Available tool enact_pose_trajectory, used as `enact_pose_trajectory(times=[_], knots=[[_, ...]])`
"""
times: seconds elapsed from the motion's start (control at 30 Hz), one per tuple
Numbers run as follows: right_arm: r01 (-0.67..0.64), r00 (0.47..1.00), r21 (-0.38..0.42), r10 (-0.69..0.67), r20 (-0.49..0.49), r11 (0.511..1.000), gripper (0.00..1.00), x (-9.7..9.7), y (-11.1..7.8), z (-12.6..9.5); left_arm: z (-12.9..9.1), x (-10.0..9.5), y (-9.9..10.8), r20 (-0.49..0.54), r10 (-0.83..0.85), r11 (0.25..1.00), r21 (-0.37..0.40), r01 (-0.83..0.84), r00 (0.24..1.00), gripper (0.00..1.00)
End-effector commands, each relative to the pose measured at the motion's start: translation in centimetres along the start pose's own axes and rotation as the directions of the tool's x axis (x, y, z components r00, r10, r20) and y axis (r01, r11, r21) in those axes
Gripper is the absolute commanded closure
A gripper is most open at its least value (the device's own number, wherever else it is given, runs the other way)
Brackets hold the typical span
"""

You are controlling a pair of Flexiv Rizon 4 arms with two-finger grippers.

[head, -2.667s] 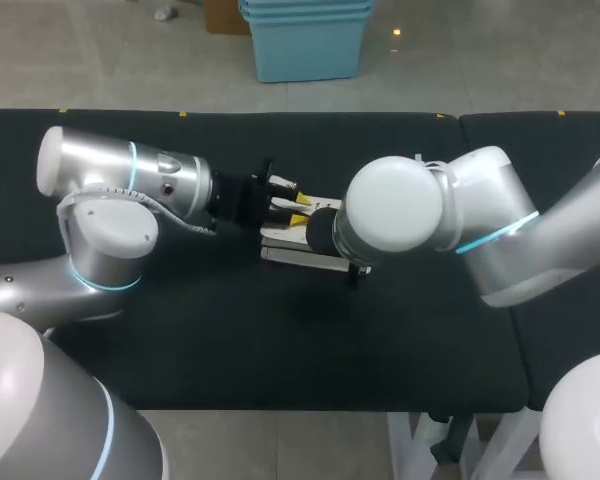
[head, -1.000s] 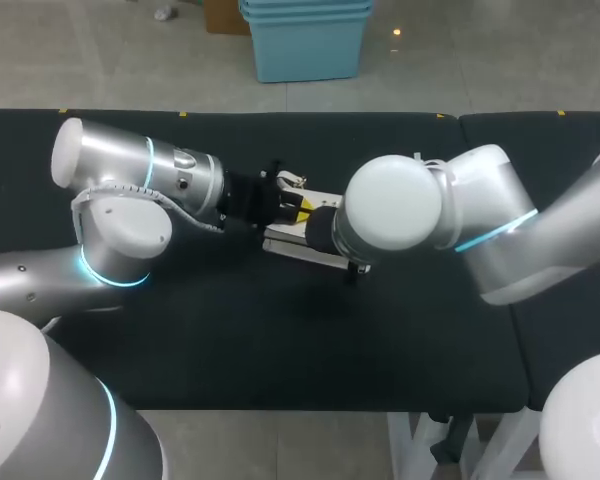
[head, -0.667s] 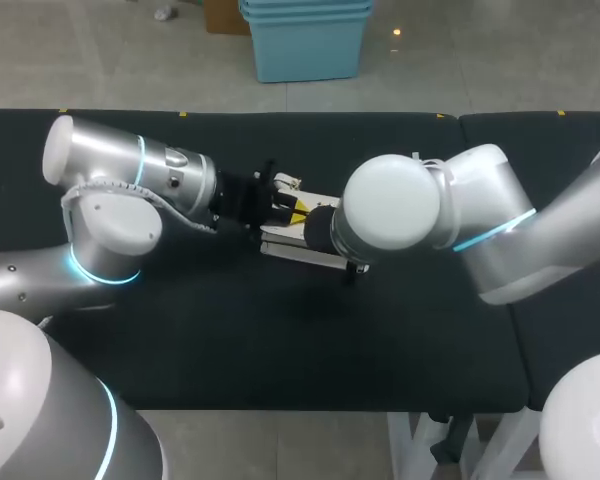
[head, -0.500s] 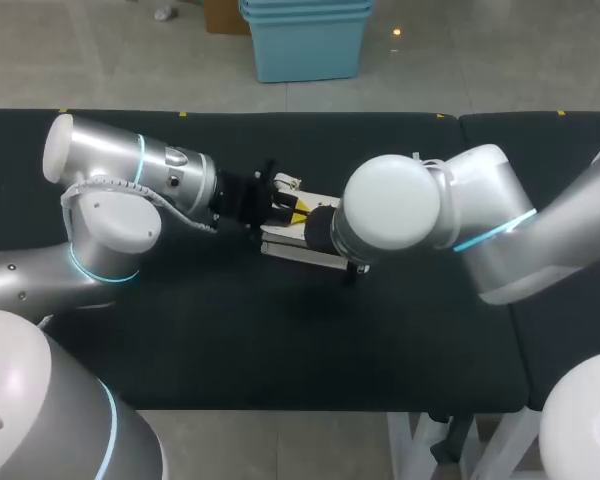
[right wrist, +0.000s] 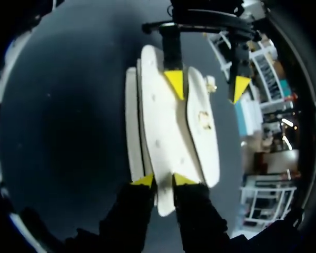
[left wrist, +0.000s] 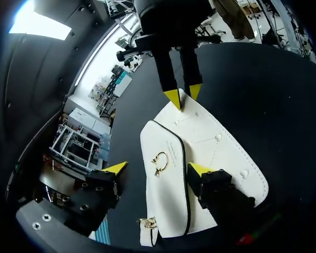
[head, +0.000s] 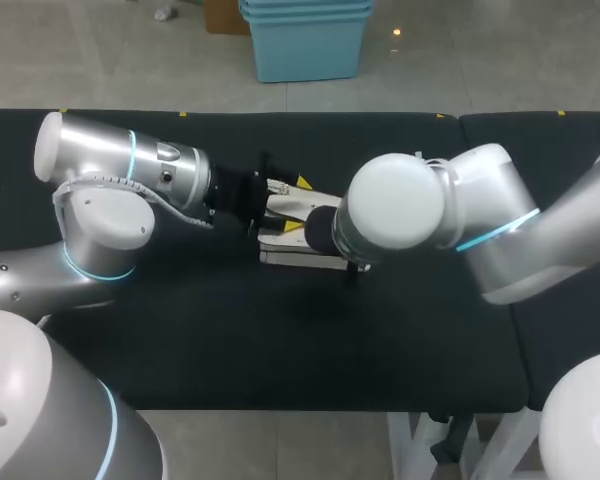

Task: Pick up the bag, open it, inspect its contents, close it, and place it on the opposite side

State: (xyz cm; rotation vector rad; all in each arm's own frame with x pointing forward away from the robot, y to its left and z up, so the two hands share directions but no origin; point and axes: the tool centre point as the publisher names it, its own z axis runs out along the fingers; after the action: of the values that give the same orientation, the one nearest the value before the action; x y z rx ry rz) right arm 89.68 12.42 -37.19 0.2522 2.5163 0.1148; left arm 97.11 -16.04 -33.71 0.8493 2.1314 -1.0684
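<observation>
Two pincers: right pincer (right wrist: 163, 180) pinches bag (right wrist: 158, 132) at 3 o'clock; left pincer (left wrist: 158, 168) wide astride flap (left wrist: 168, 187).
Flap: clamp its edge, lift slowly.

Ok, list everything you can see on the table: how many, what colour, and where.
bag: one, white with black trim, lying mid-table between the two arms, flap down over the body
clasp: one, gold, on the bag's flap
table: one, black, under the bag
left fingers: two, black with yellow tips, open; one sits between flap and body, the other is outside the flap and clear of it
right fingers: two, black with yellow tips, shut on the bag's opposite end
</observation>
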Motion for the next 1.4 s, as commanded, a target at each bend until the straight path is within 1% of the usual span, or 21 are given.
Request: enact_pose_trajectory(times=[0.03, 0.23, 0.4, 0.5, 0.67, 0.8, 0.87, 1.0, 1.1, 1.2, 1.23, 1.3, 1.4], knots=[[0.003, 1.0, -0.015, -0.003, -0.006, 1.0, 0.0, -0.3, -0.6, -0.5, -1.0, 0.1, -0.5, 0.011, -0.015, 1.0, 0.011, 0.015, 1.0, 0.0], [0.008, 1.0, -0.017, -0.008, -0.013, 1.0, 0.0, -0.5, -0.8, -1.0, -1.8, -0.9, -0.9, 0.031, -0.04, 0.999, 0.019, 0.039, 0.999, 0.0], [0.011, 1.0, -0.017, -0.011, -0.005, 1.0, 0.0, -0.5, -0.9, -1.4, -1.7, -1.8, -0.7, 0.039, -0.046, 0.999, 0.004, 0.046, 0.998, 0.0], [0.013, 1.0, -0.019, -0.013, -0.002, 1.0, 0.0, -0.4, -1.0, -1.7, -1.9, -1.9, -0.7, 0.045, -0.062, 0.998, 0.011, 0.061, 0.997, 0.0], [0.017, 1.0, -0.024, -0.017, 0.008, 1.0, 0.0, -0.9, -1.2, -2.6, -2.6, -1.5, -1.5, 0.03, -0.063, 0.997, 0.047, 0.062, 0.998, 0.0], [0.023, 1.0, -0.03, -0.023, 0.006, 0.999, 0.0, -1.0, -1.2, -3.1, -2.8, -0.4, -2.3, -0.02, -0.065, 0.997, 0.048, 0.066, 0.998, 0.0], [0.028, 1.0, -0.037, -0.028, -0.004, 0.999, 0.0, -1.0, -1.2, -3.5, -3.1, -0.1, -2.5, -0.028, -0.071, 0.997, 0.041, 0.072, 0.997, 0.0], [0.042, 0.999, -0.051, -0.044, -0.023, 0.998, 0.0, -1.7, -1.3, -4.8, -4.3, 0.1, -3.1, -0.037, -0.119, 0.993, 0.009, 0.119, 0.992, 0.0], [0.049, 0.997, -0.068, -0.052, -0.05, 0.997, 0.0, -2.3, -1.4, -5.6, -5.1, 0.0, -3.3, -0.051, -0.201, 0.98, -0.009, 0.2, 0.978, 0.0], [0.036, 0.993, -0.09, -0.045, -0.107, 0.995, 0.0, -2.9, -1.6, -6.1, -5.6, -0.1, -3.2, -0.068, -0.305, 0.952, -0.041, 0.303, 0.95, 0.0], [0.034, 0.991, -0.082, -0.045, -0.128, 0.996, 0.0, -3.2, -1.7, -6.3, -5.7, -0.2, -3.0, -0.073, -0.363, 0.931, -0.07, 0.358, 0.929, 0.0], [0.024, 0.985, -0.094, -0.039, -0.167, 0.995, 0.0, -3.5, -1.9, -6.6, -5.9, -0.1, -2.8, -0.09, -0.418, 0.907, -0.107, 0.408, 0.904, 0.0], [0.024, 0.974, -0.075, -0.04, -0.221, 0.997, 0.0, -3.9, -2.1, -6.9, -6.0, 0.2, -2.8, -0.139, -0.479, 0.876, -0.139, 0.462, 0.867, 0.0]])
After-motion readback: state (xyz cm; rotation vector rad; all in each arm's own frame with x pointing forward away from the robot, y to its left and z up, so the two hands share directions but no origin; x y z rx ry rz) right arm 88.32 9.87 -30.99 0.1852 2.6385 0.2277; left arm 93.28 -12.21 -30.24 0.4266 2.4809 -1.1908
